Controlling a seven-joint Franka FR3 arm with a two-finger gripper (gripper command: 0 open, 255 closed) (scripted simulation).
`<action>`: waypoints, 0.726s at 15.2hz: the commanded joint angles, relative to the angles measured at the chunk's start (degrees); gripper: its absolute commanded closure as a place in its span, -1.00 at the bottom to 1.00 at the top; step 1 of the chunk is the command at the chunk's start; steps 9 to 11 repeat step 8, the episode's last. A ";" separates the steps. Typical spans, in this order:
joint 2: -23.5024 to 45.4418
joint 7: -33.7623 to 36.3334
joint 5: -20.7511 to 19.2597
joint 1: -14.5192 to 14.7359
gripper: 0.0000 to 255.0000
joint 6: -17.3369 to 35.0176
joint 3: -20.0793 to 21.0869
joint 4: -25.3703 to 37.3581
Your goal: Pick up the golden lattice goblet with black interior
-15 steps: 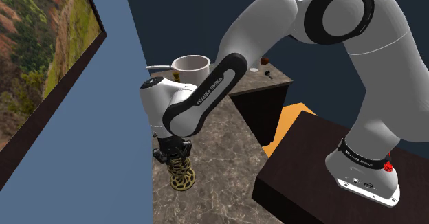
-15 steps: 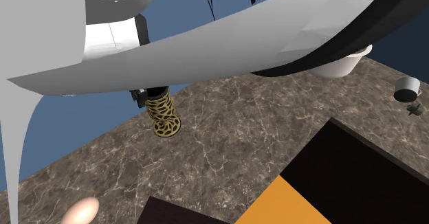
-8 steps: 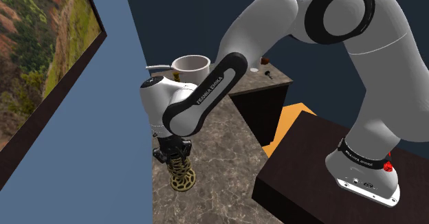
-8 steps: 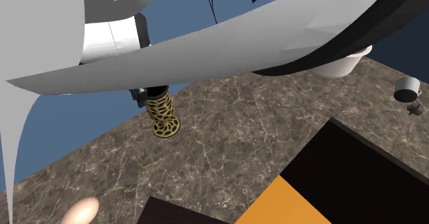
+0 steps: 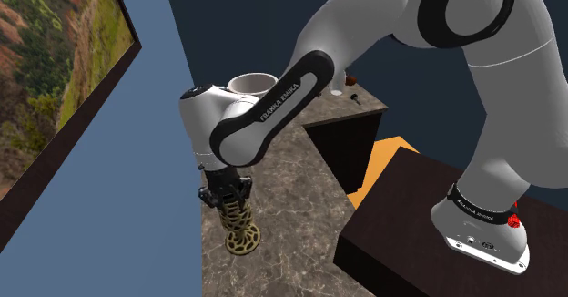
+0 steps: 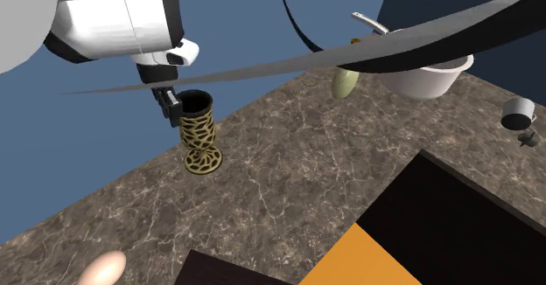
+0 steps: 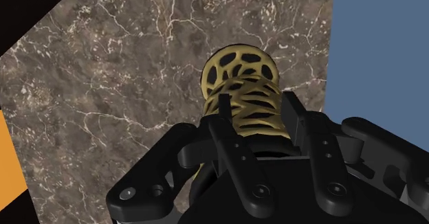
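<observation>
On marble counter, near edge by blue wall: golden lattice goblet, upright, clasped at cup by gripper. At counter's far end: white bowl, partly masked by arm; greenish item alongside. At counter's opposite end: pale object.

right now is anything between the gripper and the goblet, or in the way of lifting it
Nothing visible does. The gripper clasps the golden lattice goblet near its rim, and nothing stands close beside it on the marble counter.
</observation>
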 commanded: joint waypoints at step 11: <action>-3.34 -0.36 1.20 -0.67 1.00 -3.87 0.92 0.77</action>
